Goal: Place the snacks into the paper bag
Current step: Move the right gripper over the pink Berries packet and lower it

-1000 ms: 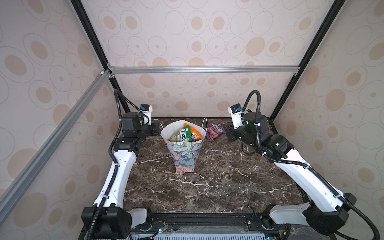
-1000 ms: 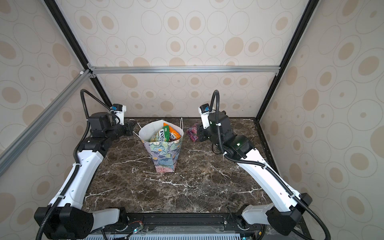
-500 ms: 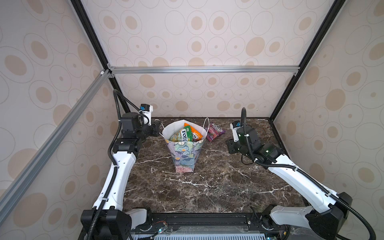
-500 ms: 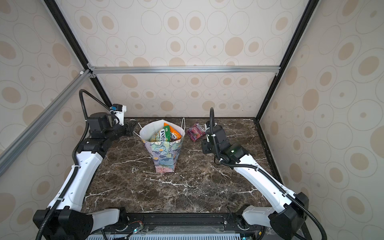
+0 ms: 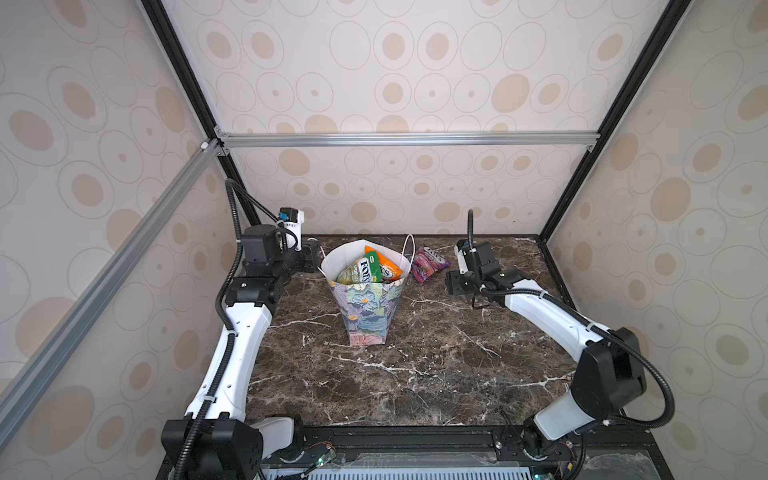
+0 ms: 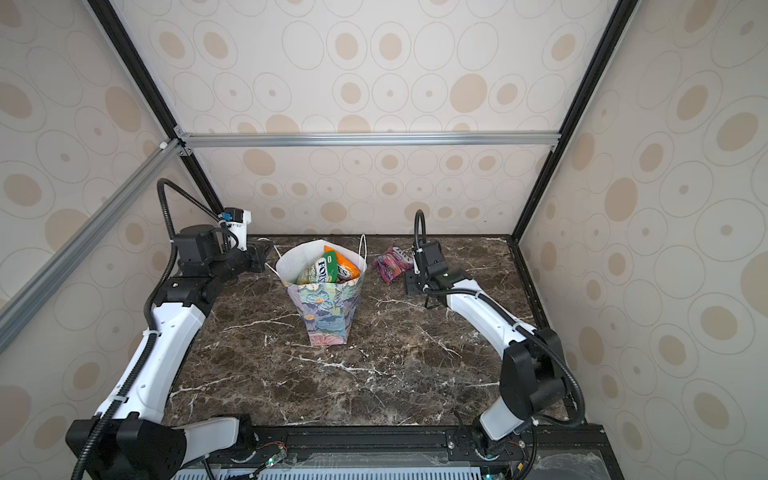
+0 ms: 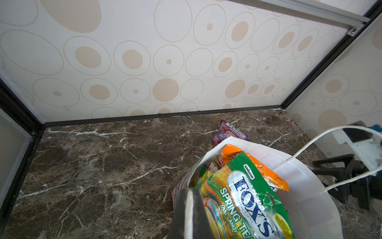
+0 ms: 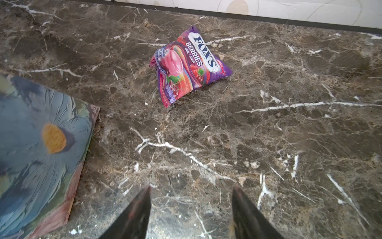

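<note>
The floral paper bag (image 5: 368,307) (image 6: 328,311) stands upright at the back middle of the table. Several snacks fill it, a green FOX'S packet (image 5: 365,268) (image 7: 248,196) and an orange one (image 5: 384,266) (image 7: 235,151) on top. My left gripper (image 5: 316,262) (image 7: 190,190) is shut on the bag's left handle, white cord pinched between its fingers. A pink-purple FOX'S packet (image 5: 428,264) (image 6: 390,264) (image 8: 186,68) lies on the table right of the bag. My right gripper (image 5: 451,282) (image 8: 191,187) hangs low, right of this packet and short of it, open and empty.
The dark marble table (image 5: 415,353) ends at the back wall just behind the pink-purple packet. A white cord handle (image 5: 409,249) stands up from the bag's right rim, between the bag and that packet. The bag's painted side (image 8: 37,144) is close beside the right gripper.
The right gripper has come down from rim height to just above the table, and its jaws have spread wider. The left gripper and the bag have stayed put.
</note>
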Controlling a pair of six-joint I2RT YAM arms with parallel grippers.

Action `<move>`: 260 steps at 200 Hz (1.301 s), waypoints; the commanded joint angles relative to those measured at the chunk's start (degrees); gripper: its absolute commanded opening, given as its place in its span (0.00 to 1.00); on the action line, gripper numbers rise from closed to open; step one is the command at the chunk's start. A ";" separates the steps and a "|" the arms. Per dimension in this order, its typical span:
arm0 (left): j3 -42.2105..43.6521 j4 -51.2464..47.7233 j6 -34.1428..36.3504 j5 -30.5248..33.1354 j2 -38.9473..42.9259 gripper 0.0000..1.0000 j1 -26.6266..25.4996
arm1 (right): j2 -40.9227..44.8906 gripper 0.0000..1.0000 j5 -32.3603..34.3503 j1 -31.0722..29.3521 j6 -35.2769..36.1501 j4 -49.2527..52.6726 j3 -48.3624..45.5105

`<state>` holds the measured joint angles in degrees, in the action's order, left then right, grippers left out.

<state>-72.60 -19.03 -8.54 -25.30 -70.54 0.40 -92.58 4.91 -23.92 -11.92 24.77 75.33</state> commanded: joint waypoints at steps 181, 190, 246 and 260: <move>-3.08 4.42 1.59 1.63 0.88 0.02 0.21 | -40.22 0.86 -5.25 2.43 13.03 11.04 44.31; -3.16 4.35 1.59 1.59 0.85 0.02 0.21 | -42.15 0.86 -4.96 2.47 12.90 11.88 46.82; -3.25 4.11 1.86 1.91 1.12 0.02 0.21 | -52.91 0.88 -4.21 1.79 13.00 17.69 62.49; -3.25 4.13 1.86 1.88 1.11 0.02 0.22 | -54.59 0.88 -3.70 1.77 12.81 18.61 64.46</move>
<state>-72.60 -19.18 -8.10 -23.83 -70.63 0.40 -144.59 0.10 -21.63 1.08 39.55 135.70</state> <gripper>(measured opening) 0.047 0.875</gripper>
